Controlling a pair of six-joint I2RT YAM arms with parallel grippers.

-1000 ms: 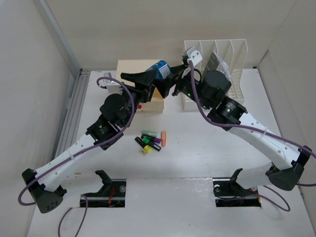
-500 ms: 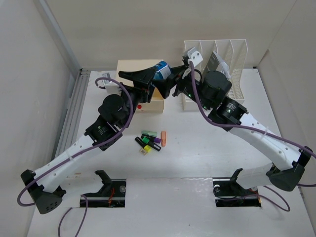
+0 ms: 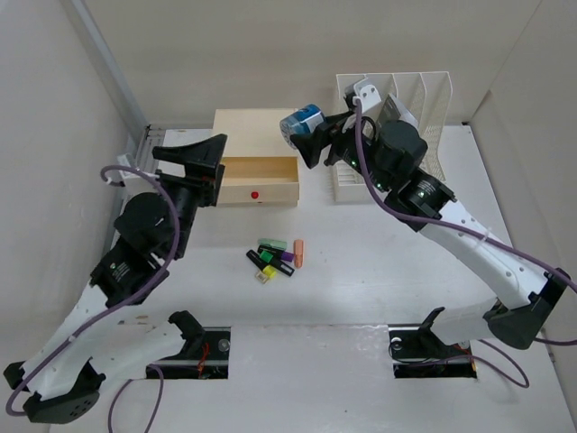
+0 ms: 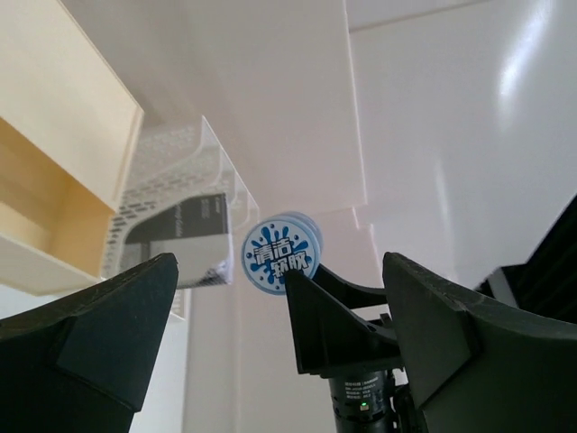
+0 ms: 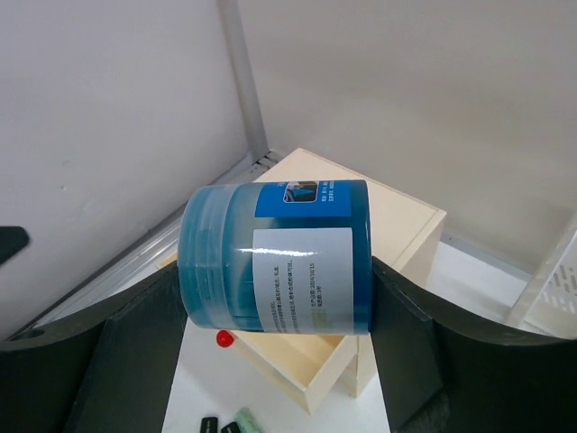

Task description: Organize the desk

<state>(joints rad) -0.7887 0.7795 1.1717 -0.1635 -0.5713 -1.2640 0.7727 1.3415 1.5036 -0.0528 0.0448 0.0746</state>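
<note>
Looking down from top cam: white tabletop (image 3: 361,262) fills the scene, w/ rail (image 3: 135,203) along its L side and two cutouts (image 3: 203,347) at the near edge. R arm reaches up and left. R jaws clamp a blue jar (image 3: 302,124), held near the back-right corner of the box (image 3: 257,135), btwn box and rack (image 3: 410,95). Drawer (image 3: 260,171) is pulled out, red knob (image 3: 255,194) on its front. L jaws sit just left of the box, spread wide, nothing in them. Markers (image 3: 270,259) lie bunched mid-tabletop, an orange one (image 3: 298,253) at the bunch's right.

L wrist cam: L fingers (image 4: 90,334) stand far apart at the lower corners, gap empty. Past them the jar's round lid (image 4: 281,253) faces the cam, blue-white print, w/ dark R jaws under it. Box (image 4: 63,117) at left, rack (image 4: 180,194) beside it w/ a dark sheet inside.

R wrist cam: jar (image 5: 275,257) lies on its side, white label up, pinched btwn both R fingers (image 5: 90,361). Box (image 5: 401,221) and knob (image 5: 223,338) show below it, rack (image 5: 554,289) at the right edge, tabletop (image 5: 469,271) btwn them.
</note>
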